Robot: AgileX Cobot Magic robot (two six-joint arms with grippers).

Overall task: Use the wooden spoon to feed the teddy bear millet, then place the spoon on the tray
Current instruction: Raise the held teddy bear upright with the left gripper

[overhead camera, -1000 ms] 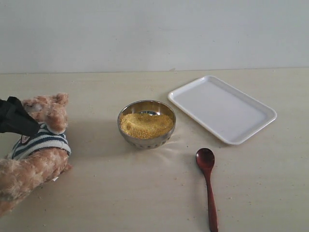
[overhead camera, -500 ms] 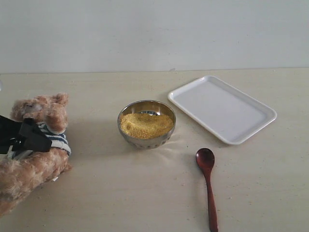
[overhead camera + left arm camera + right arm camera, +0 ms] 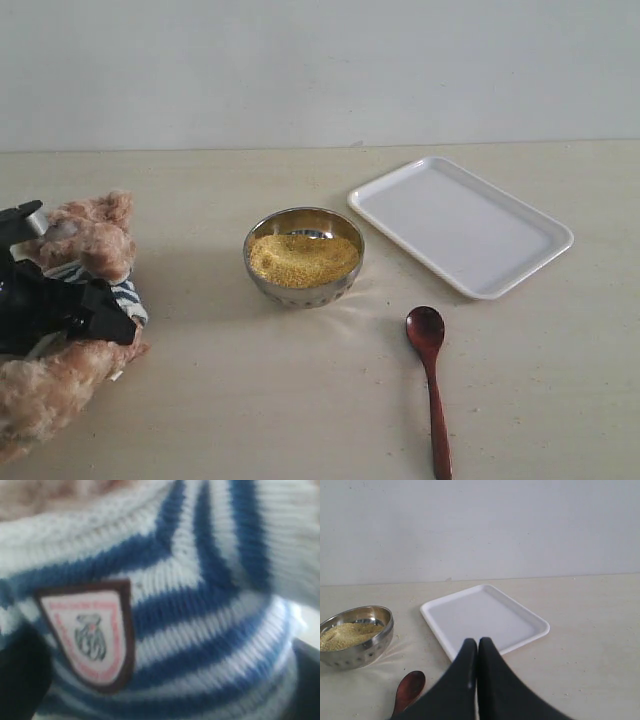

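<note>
Straddling the teddy bear (image 3: 90, 240), the left gripper (image 3: 100, 318) has its jaws spread wide, with dark fingers (image 3: 20, 680) on either side of the striped shirt and its badge (image 3: 92, 635); I cannot tell if they press in. The bear lies at nine o'clock from the steel bowl (image 3: 303, 290), which is full of millet (image 3: 303, 258). The tray (image 3: 460, 225) sits at two o'clock from the bowl. The wooden spoon (image 3: 432, 380) lies on the table (image 3: 250, 400) at five o'clock, its handle pointing to six. The right gripper (image 3: 478, 641) is closed tight and holds nothing, hanging above the table near the spoon.
</note>
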